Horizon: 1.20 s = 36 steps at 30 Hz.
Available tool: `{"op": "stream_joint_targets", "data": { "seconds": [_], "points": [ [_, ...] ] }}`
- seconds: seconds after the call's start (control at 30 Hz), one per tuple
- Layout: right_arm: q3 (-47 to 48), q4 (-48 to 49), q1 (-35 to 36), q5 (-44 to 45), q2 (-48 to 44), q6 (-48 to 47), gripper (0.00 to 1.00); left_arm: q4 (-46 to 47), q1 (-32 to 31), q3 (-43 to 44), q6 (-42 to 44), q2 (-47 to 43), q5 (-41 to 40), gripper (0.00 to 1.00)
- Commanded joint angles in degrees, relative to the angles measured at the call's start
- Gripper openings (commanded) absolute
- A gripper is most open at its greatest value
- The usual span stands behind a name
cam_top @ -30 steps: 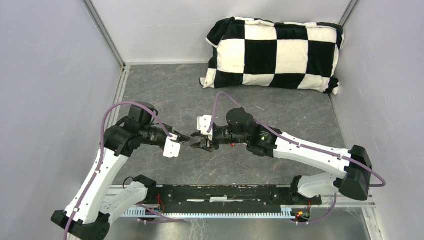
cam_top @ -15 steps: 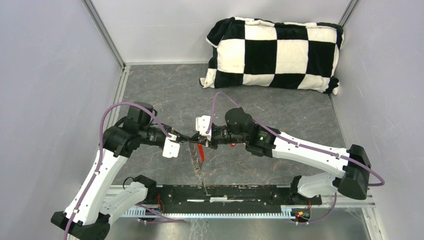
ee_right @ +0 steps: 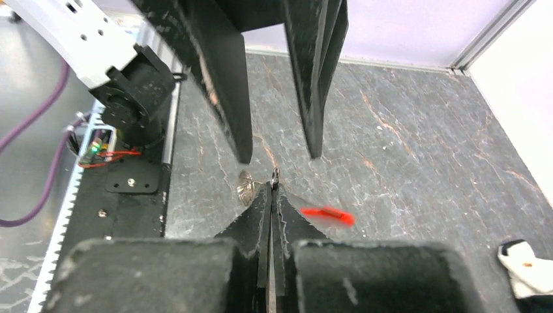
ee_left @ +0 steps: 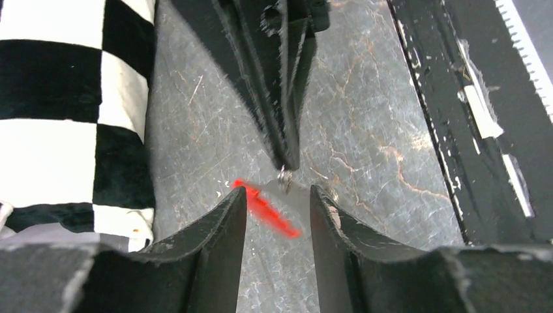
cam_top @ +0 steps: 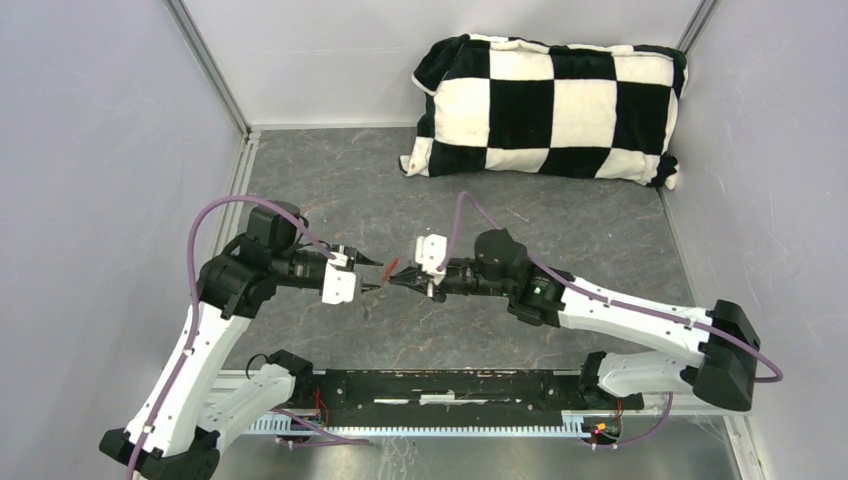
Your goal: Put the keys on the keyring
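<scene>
**A:** What could go wrong from here?

**B:** The right gripper [ee_right: 272,190] is pressed fully together on a sliver of metal, apparently one thin ring of the keyring [ee_left: 285,176]. The red fob [ee_left: 264,208] hangs from it above the table [cam_top: 600,200], near the middle of the scene and a little to the left. With a pinch that slight, a jolt from the fob could work the ring loose and drop the whole chain.

**A:** And the left gripper?

**B:** The left gripper [cam_top: 367,275] is partly open and holds nothing, its tips just beside the right one's. If it closes off line, it may catch the fob or knock the ring away instead of seizing it.

**A:** Where are the keys?

**B:** That cannot be told. In the right wrist view a small silvery disc [ee_right: 246,188] shows just left of the closed tips, but it could be a ring or a key. No red-headed or dark-headed key can be picked out in any view, so they may be hidden behind the fingers or not there at all.

**A:** Anything else hard to read?

**B:** The fob is only a blurred red streak in both wrist views, so its shape and its link to the rings are lost. From overhead the fingertips crowd together and only a red fleck shows between them.
</scene>
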Motion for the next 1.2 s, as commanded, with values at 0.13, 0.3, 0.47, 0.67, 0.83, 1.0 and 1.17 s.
{"op": "stream_joint_targets", "data": {
  "seconds": [0.13,0.3,0.47,0.67,0.83,1.0,1.17],
  "points": [
    [-13.4,32.6,-3.0,-7.3,-8.8,17.7,0.0,16.5,-0.1,-3.7,-27.3,-6.6,4.4,0.5],
    [-17.3,43.8,-3.4,-9.0,-8.4,24.6,0.0,19.7,-0.1,-5.8,-31.8,-8.3,6.4,0.47],
    [-18.8,50.0,-3.4,-9.2,-7.0,28.8,0.0,20.2,-0.1,-5.9,-34.6,-7.6,9.6,0.43],
    [-18.5,53.4,-3.3,-10.7,-4.6,31.8,0.0,22.0,-0.1,-6.7,-35.9,-7.9,9.6,0.38],
    [-18.2,54.6,-3.4,-10.3,-3.6,32.4,0.0,23.9,0.0,-6.9,-39.3,-8.2,11.1,0.33],
    [-18.1,55.3,-3.3,-10.4,-2.6,33.0,0.0,23.9,0.0,-6.9,-40.8,-8.1,12.9,0.32],
    [-18.4,54.3,-3.3,-9.6,-3.0,32.3,0.0,21.9,-0.1,-6.8,-40.0,-7.9,14.6,0.32]
  ]
}}
